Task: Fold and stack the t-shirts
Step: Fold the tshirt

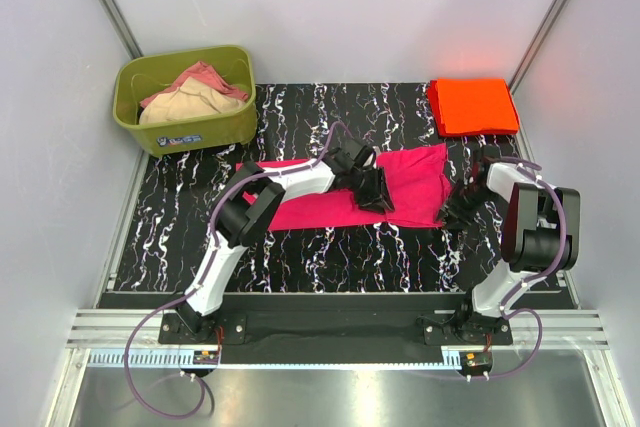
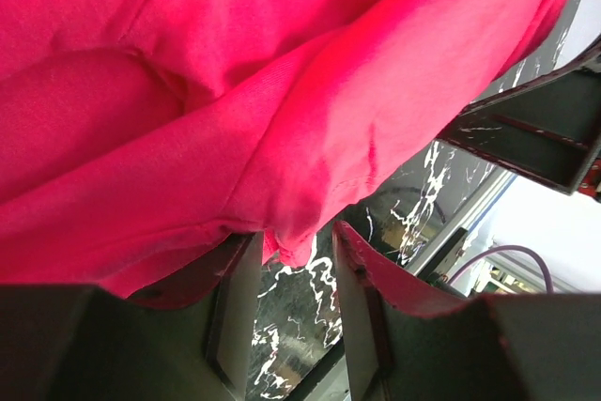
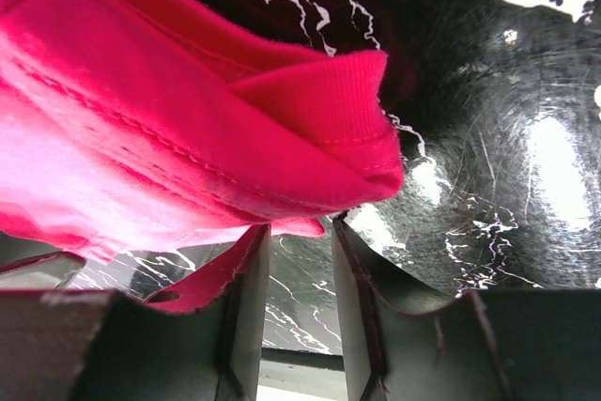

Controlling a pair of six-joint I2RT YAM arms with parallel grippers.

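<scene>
As we read it, left gripper [image 2: 296, 237]: jaws apart, pink t-shirt [image 2: 282, 91] fold between its tips.
Right gripper [image 3: 299, 230]: jaws apart, shirt hem just ahead.

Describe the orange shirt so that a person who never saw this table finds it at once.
Look at the black marbled mat. At its far right corner lies the orange shirt, folded into a flat square. The pink shirt at the middle is spread out, and the clothes in the green tub are crumpled.
</scene>
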